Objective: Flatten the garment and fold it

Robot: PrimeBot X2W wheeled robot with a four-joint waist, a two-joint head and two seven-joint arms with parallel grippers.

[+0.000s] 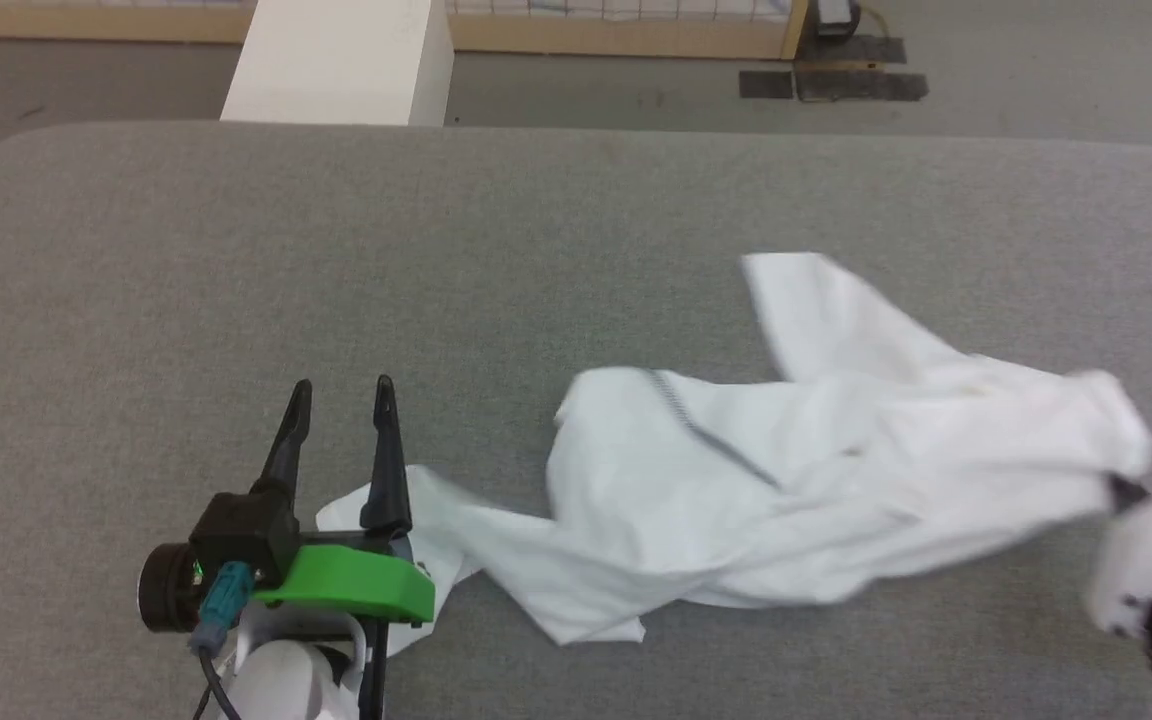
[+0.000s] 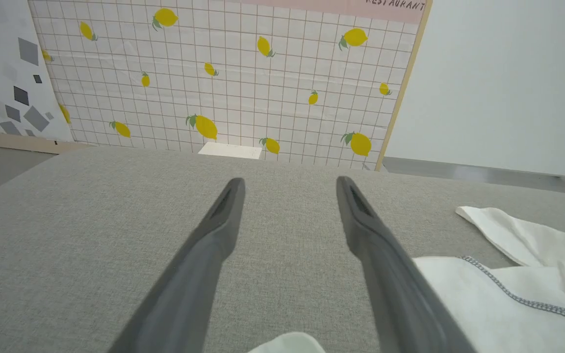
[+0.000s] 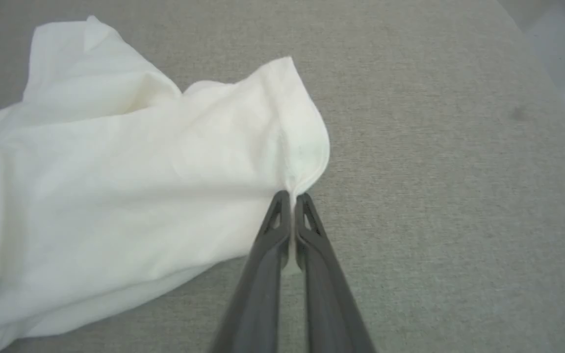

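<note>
The garment, a white shirt with a grey stitched seam, lies crumpled across the grey table, from lower left to the right edge. My left gripper stands open at the lower left, above the garment's left end, with nothing between its fingers. The garment shows to its right in the left wrist view. My right gripper is shut on an edge of the garment, pinching the fabric at its tips. In the head view the right gripper is blurred at the garment's right end.
A white box stands beyond the table's far edge, with a wooden-framed panel behind it on the floor. A lemon-patterned wall panel rises past the table. Bare table surface spreads to the left and back.
</note>
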